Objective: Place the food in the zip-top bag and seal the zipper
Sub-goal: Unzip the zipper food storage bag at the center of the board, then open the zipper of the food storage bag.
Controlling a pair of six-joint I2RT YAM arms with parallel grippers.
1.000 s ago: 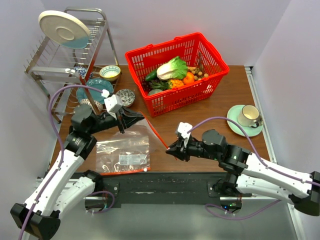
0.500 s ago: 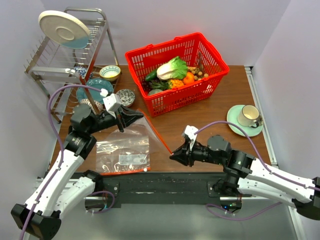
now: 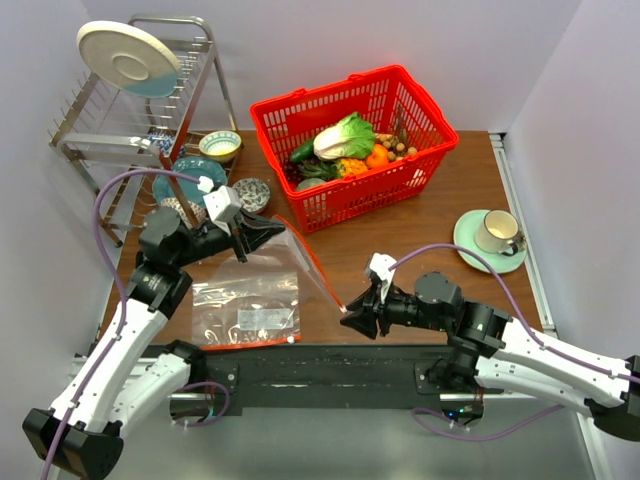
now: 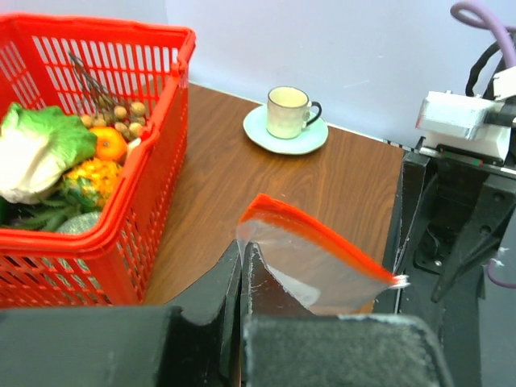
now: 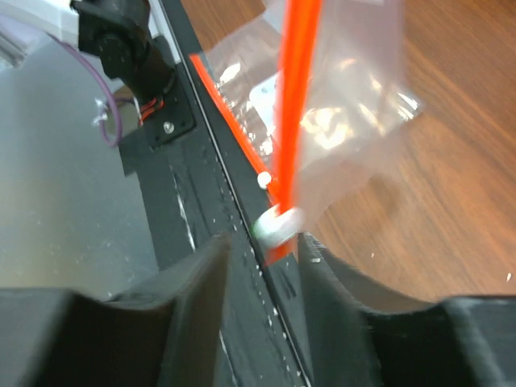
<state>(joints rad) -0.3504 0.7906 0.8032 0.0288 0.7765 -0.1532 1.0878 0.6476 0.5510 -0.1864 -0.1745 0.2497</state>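
My left gripper (image 3: 272,232) is shut on one top corner of the clear zip-top bag (image 3: 305,262) and holds it above the table; the wrist view shows that pinch (image 4: 241,251). The red-orange zipper (image 4: 322,235) runs from there to its white tab (image 5: 278,225). My right gripper (image 5: 262,250) is open, and the tab sits between its fingers, close to the right one. It hovers near the table's front edge (image 3: 352,314). The food lies in the red basket (image 3: 300,215): napa cabbage (image 3: 345,136), cucumber (image 3: 302,151), brown nuts (image 3: 402,149).
A second clear bag (image 3: 246,311) lies flat on the table under the left arm. A dish rack (image 3: 95,140) with a plate stands at the back left, with bowls (image 3: 219,146) beside it. A cup on a green saucer (image 3: 494,235) is at the right.
My right gripper slid down the zipper toward the table's front edge, then opened its jaws around the white tab. The left gripper kept hold of the bag corner.
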